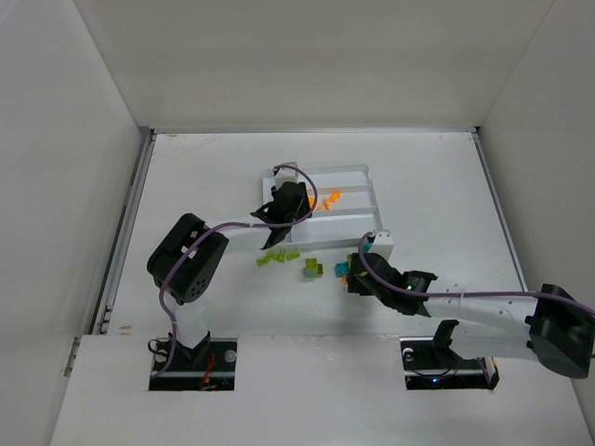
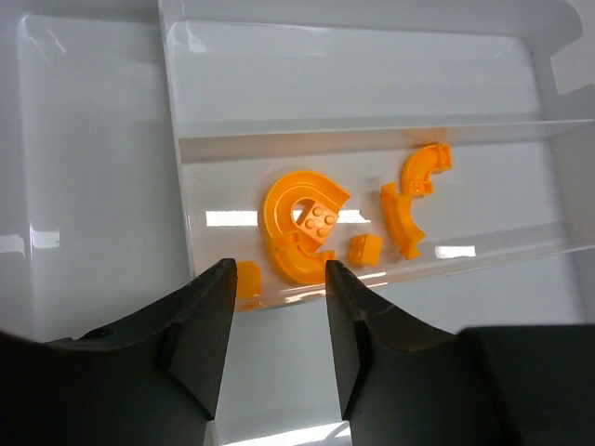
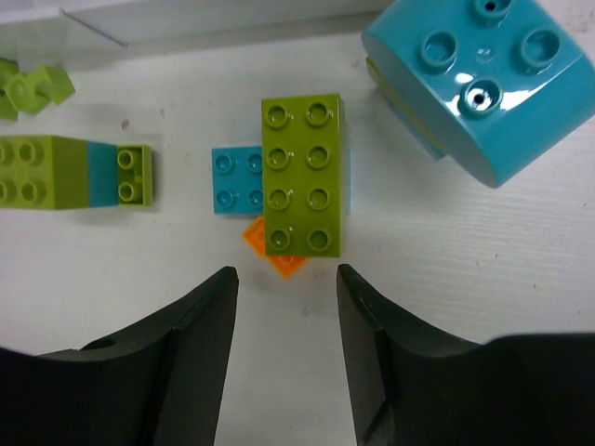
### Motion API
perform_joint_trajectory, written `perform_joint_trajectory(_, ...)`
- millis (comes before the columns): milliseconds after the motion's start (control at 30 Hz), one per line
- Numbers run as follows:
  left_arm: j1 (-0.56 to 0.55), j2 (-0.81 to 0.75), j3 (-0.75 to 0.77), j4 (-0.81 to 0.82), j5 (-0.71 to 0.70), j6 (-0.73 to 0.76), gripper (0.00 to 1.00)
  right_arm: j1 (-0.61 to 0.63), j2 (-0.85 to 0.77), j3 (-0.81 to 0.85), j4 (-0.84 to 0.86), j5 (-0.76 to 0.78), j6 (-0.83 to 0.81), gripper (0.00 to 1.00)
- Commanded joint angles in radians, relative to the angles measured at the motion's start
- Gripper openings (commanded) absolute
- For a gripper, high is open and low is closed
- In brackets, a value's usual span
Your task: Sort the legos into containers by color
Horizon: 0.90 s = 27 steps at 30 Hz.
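The left gripper (image 2: 279,325) hovers over the left end of the white tray (image 2: 372,139), its jaws moderately apart with nothing between them. Past its fingers (image 2: 200,334) lie the orange legos (image 2: 299,223), curved and small pieces together in one long compartment, a low dividing wall on their far side. One small orange bit sits just beside the left finger, though whether it touches is hard to tell. From the top camera this gripper (image 1: 296,200) hides part of the tray (image 1: 358,172), and a purple cable (image 1: 232,226) runs along the arm. The right gripper (image 3: 284,316) hangs over the table (image 3: 465,279) just off the tray's near corner, jaws likewise parted and empty. Just beyond them a lime-green brick (image 3: 302,177) lies across a teal brick (image 3: 232,181) and an orange piece (image 3: 274,251), covering much of both. A big teal block (image 3: 479,84) sits tilted to the upper right, a lime and teal brick (image 3: 74,172) to the left, and small lime pieces (image 3: 37,88) in the far left corner.
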Motion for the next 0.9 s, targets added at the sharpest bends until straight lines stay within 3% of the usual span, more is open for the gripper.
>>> perform_joint_trajectory(0,-0.011,-0.099,-0.021,0.033,-0.001,0.017,0.41,0.023,-0.003,0.024,-0.049,-0.008,0.027,0.52)
perform_joint_trajectory(500,-0.157,-0.396,-0.267,0.016,-0.018,0.000,0.41,-0.032,0.176,0.070,0.062,-0.067,-0.077,0.66)
perform_joint_trajectory(867,-0.188,-0.516,-0.350,-0.033,-0.038,-0.023,0.41,-0.054,0.227,0.108,0.089,-0.111,-0.119,0.60)
